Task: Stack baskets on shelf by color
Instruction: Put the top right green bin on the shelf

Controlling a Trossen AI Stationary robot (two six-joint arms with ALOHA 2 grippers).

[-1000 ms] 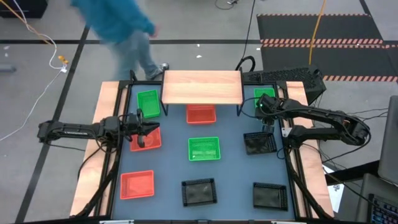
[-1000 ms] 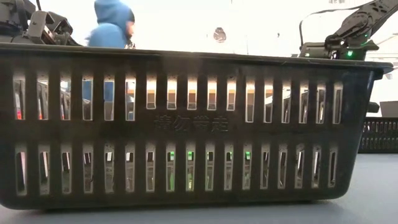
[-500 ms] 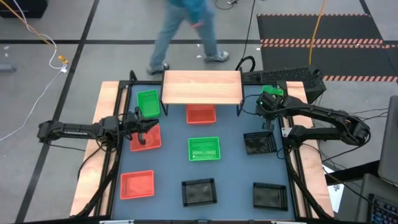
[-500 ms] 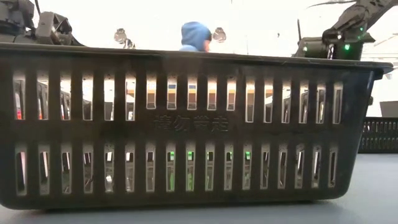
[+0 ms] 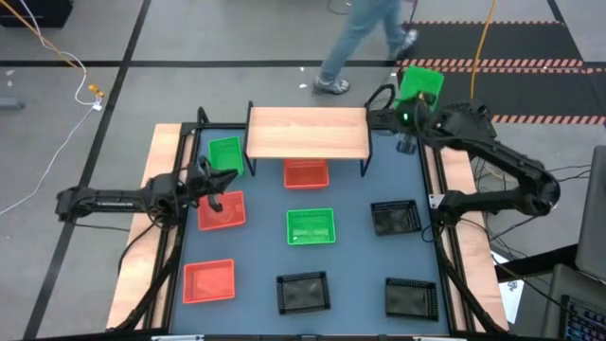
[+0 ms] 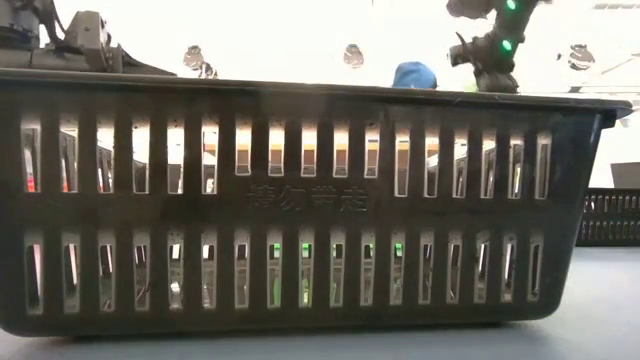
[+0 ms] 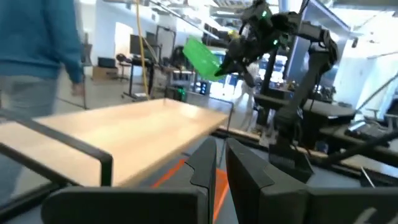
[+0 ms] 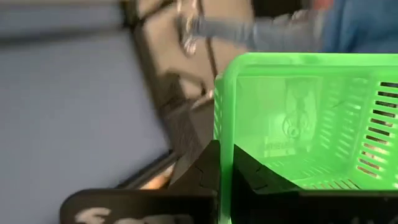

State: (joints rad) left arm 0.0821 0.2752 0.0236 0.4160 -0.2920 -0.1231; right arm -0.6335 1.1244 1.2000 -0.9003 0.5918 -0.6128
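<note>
My right gripper (image 5: 413, 100) is shut on a green basket (image 5: 419, 83), held high beyond the right end of the wooden shelf (image 5: 308, 133). My left gripper (image 5: 217, 192) is shut and empty, high above a red basket (image 5: 223, 214) on the table's left. Another green basket (image 5: 225, 156) sits left of the shelf, and a red one (image 5: 305, 174) lies partly under it. On the blue-grey table also rest a green basket (image 5: 311, 226), a red one (image 5: 208, 280) and three black ones (image 5: 396, 217) (image 5: 303, 293) (image 5: 410, 296). My left gripper has nothing between its nearly closed fingers. The fingers come roughly level from the table's left. The red basket below is on the table. My right gripper pinches one side wall of the green basket at its rim (image 8: 224, 134), one finger inside the basket and one outside. The basket is lifted clear of the table and tilted, above the shelf's height.
A person (image 5: 369, 38) walks on the floor beyond the table's far edge. In the low view the near black basket (image 6: 300, 200) fills the picture and hides most of the table. The shelf's top is bare.
My right gripper has lifted the green basket off the table's far right and carried it up and toward the far edge, tilting it. My left gripper has shifted slightly toward the far left over the red basket. The person has walked rightward behind the table.
</note>
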